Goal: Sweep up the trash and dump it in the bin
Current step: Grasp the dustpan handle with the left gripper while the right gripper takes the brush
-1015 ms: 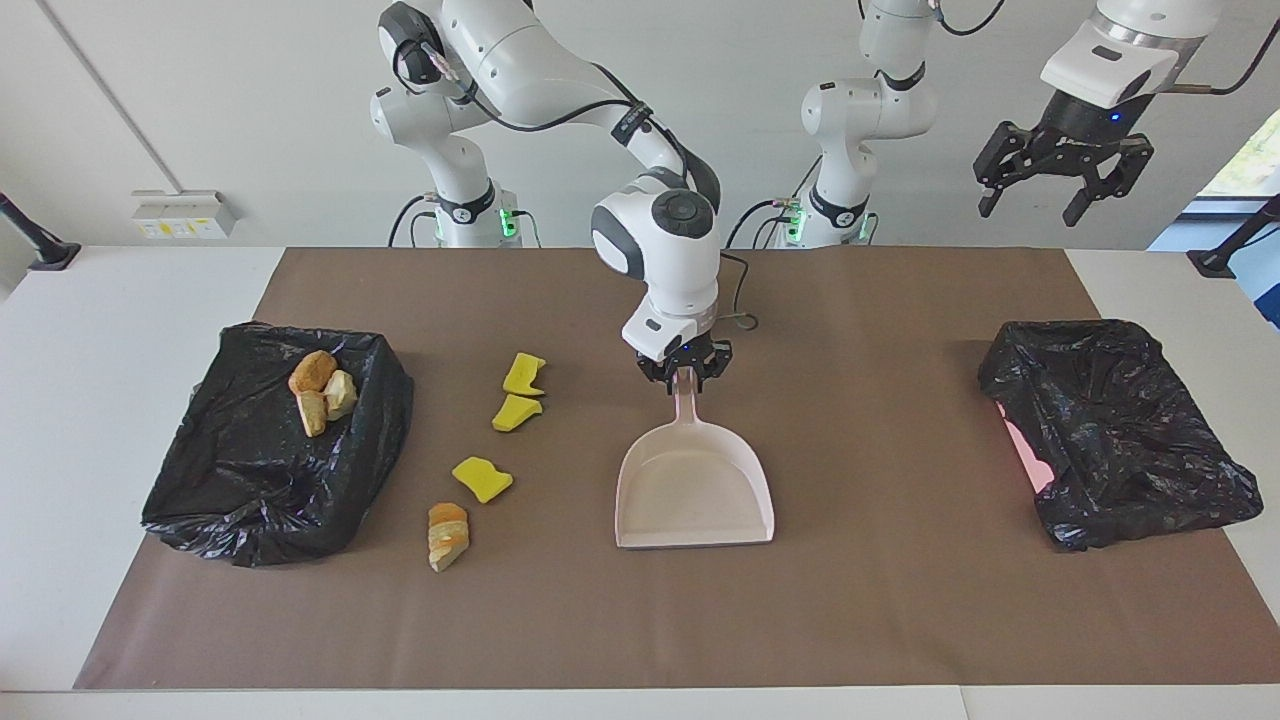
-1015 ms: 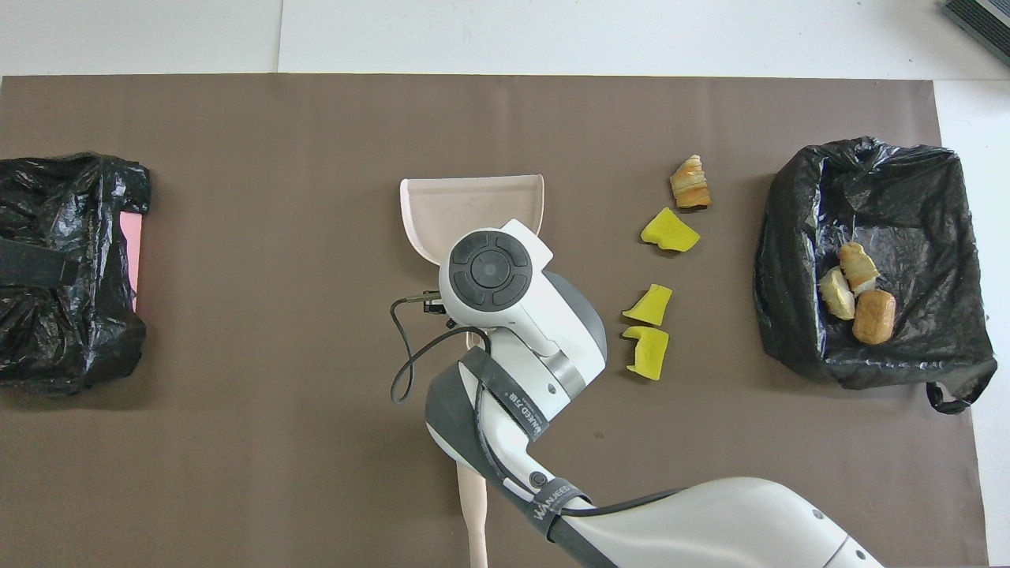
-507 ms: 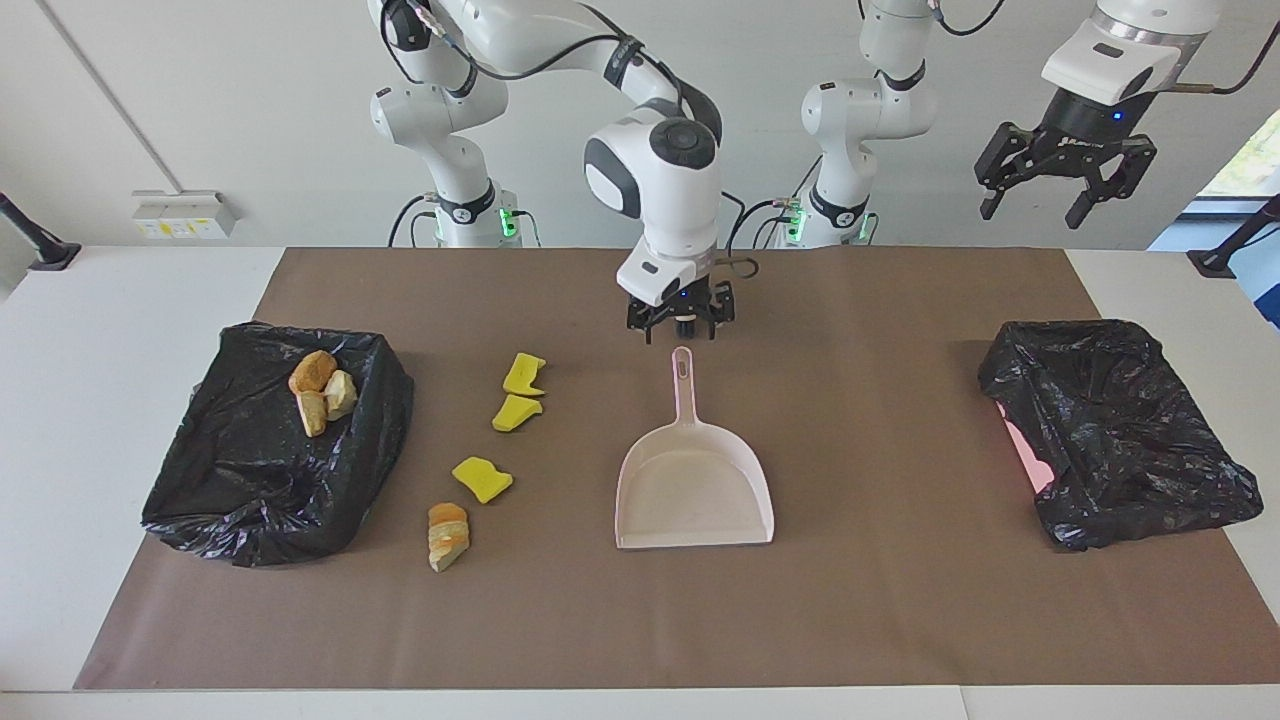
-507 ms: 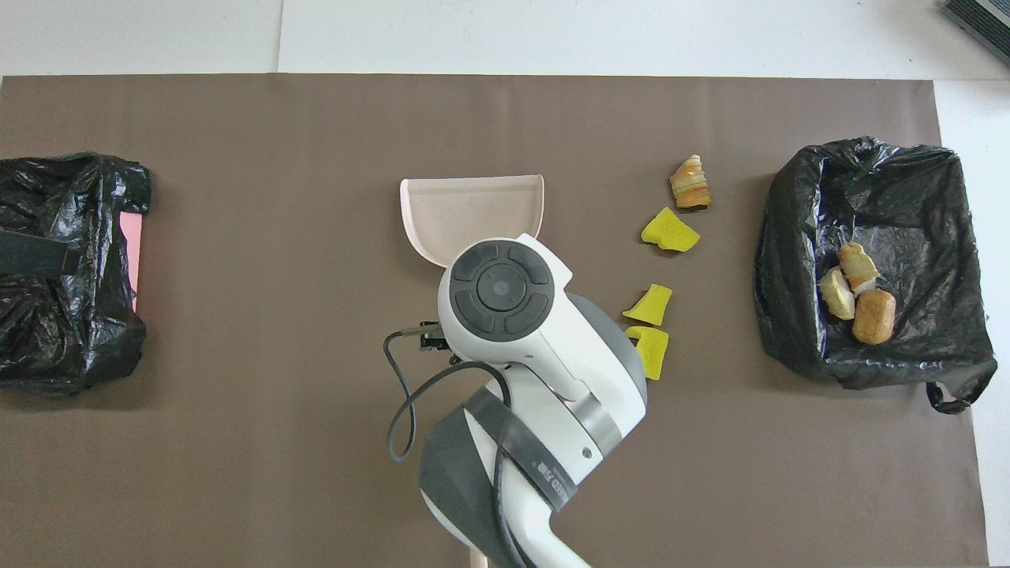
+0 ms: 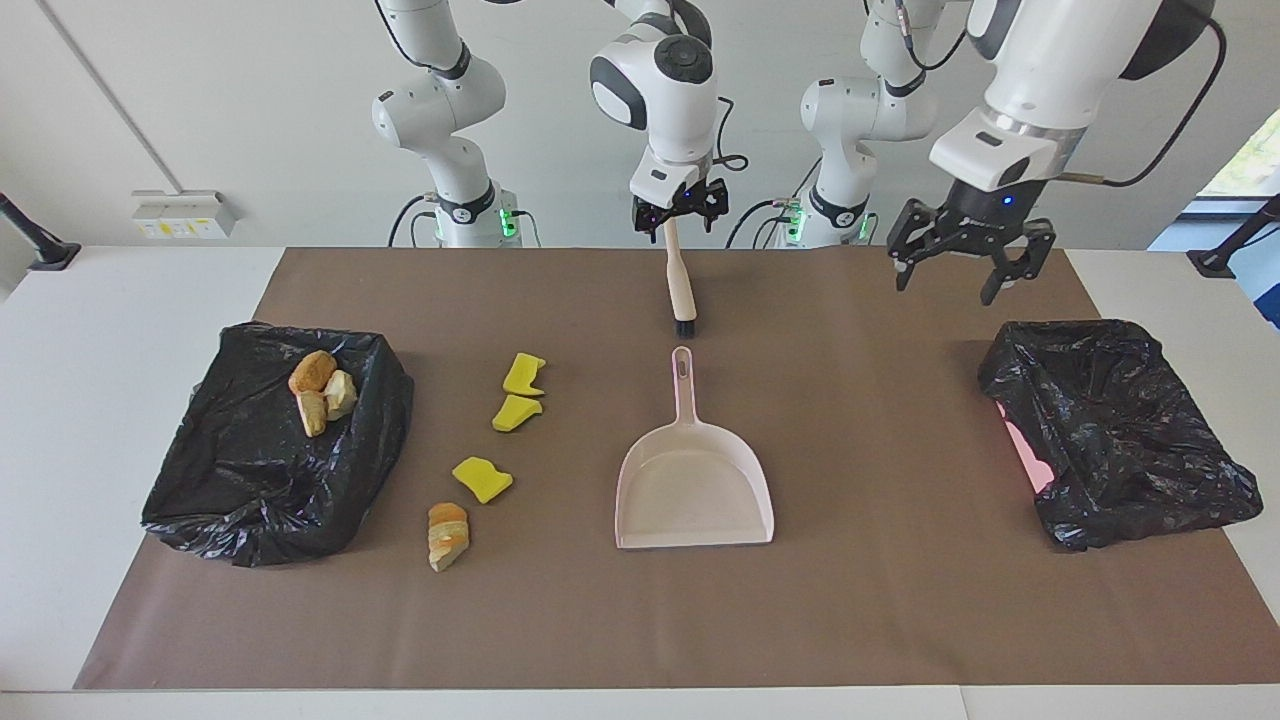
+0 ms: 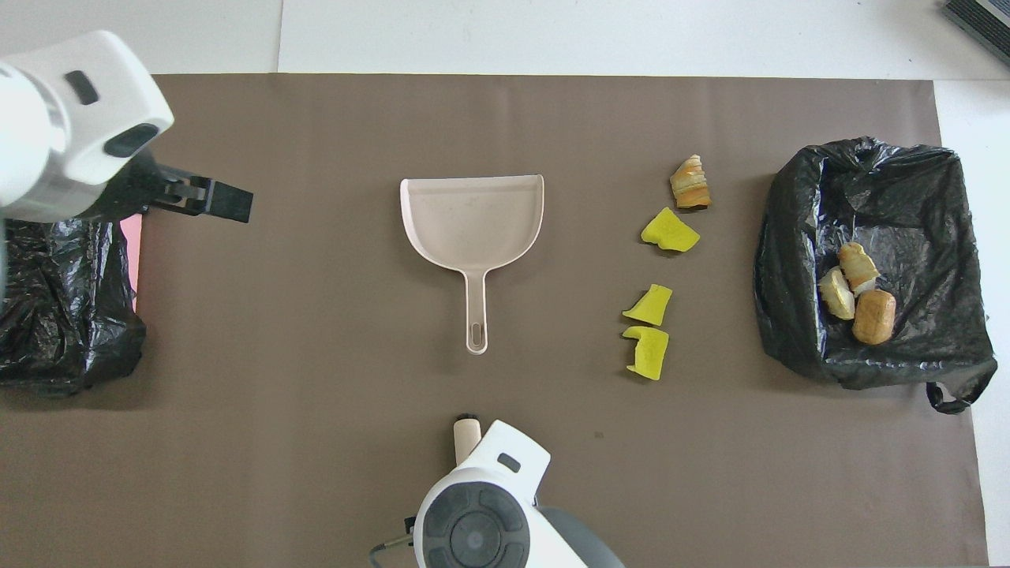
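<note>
The pink dustpan [image 5: 695, 490] [image 6: 472, 213] lies flat mid-mat with nothing holding it, its handle pointing toward the robots. Beside it toward the right arm's end lie three yellow trash chunks [image 5: 482, 478] [image 6: 669, 233] and one bread piece [image 5: 447, 535] [image 6: 690, 183]. More bread pieces [image 5: 320, 390] sit in the black-bagged bin [image 5: 250, 480] [image 6: 797, 315]. A cream brush [image 5: 680, 290] [image 6: 467, 432] lies nearer to the robots than the dustpan. My right gripper [image 5: 680, 215] hangs open over its handle. My left gripper [image 5: 962, 272] [image 6: 213, 199] hangs open over the mat.
A second black-bagged bin [image 5: 1120, 440] [image 6: 63, 315] with a pink edge showing stands at the left arm's end, just under and beside the left gripper. The brown mat [image 5: 900, 600] covers most of the white table.
My right gripper let go of the dustpan handle, rose and drew back toward the robots over the brush. My left arm came down from high toward the mat beside the second bin.
</note>
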Robot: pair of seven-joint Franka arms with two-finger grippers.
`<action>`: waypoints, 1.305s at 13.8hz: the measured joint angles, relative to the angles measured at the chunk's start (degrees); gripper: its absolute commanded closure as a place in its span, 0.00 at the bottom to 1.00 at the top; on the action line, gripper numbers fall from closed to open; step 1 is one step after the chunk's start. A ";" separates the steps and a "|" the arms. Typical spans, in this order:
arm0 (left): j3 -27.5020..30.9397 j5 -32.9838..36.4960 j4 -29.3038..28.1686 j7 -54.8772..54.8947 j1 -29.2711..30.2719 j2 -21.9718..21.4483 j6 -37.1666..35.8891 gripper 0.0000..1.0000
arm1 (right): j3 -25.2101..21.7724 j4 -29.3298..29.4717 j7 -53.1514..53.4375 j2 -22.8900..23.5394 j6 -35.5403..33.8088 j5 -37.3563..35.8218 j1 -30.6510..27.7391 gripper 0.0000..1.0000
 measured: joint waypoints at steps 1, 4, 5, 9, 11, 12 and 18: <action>-0.05 0.32 -0.85 -1.72 -2.16 1.96 3.11 0.00 | 0.05 -3.44 1.35 -0.60 2.69 0.39 3.05 0.00; -0.09 1.06 -4.21 -9.38 -7.66 6.83 11.31 0.00 | 0.15 -10.69 4.59 -0.90 8.82 0.53 9.17 0.00; -0.14 2.31 -5.11 -13.23 -9.82 8.77 14.11 0.00 | 0.13 -12.38 4.59 -1.30 9.83 0.59 9.36 0.00; -0.15 4.57 -10.05 -22.84 -15.85 15.26 25.92 0.00 | -0.04 -16.63 4.59 -3.26 12.59 3.60 9.37 0.00; -0.13 4.57 -14.48 -23.24 -16.73 15.62 29.04 0.00 | -0.03 -16.98 4.59 -3.44 12.94 3.88 9.39 0.35; -0.12 4.57 -16.62 -23.90 -17.11 15.61 30.43 0.00 | -0.03 -17.07 4.59 -3.44 13.37 3.89 9.39 0.63; -0.11 4.58 -20.94 -27.39 -20.15 15.08 32.56 0.06 | -0.02 -17.19 3.37 -3.43 13.77 3.89 9.44 1.00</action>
